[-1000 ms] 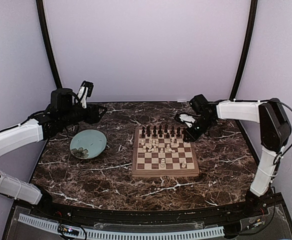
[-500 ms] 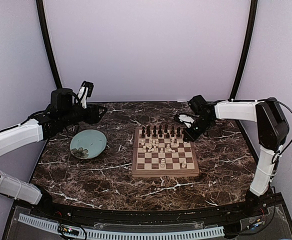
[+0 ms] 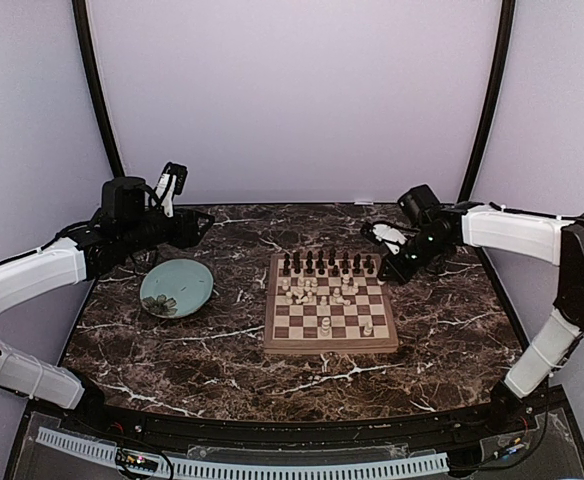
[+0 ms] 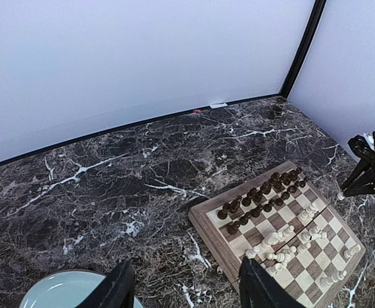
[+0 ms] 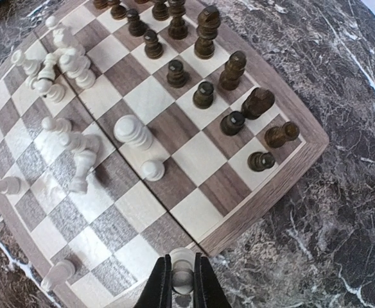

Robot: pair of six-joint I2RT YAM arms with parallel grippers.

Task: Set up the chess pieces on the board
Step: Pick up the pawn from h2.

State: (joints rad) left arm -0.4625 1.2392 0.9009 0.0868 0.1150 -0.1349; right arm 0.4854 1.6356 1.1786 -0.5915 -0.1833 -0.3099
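Dark marble tabletop (image 3: 172,350) bears the board (image 3: 330,346) mid-frame; right gripper (image 5: 182,292) pinches a cream pawn (image 5: 182,260) at bottom centre, left gripper (image 4: 186,282) spread wide.

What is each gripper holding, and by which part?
Right gripper pinches a cream-white piece by its sides, over the board's edge; left gripper is open, holding nothing.

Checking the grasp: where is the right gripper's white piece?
Right wrist view: the white piece sits pinched in the right gripper, at the board's right edge.
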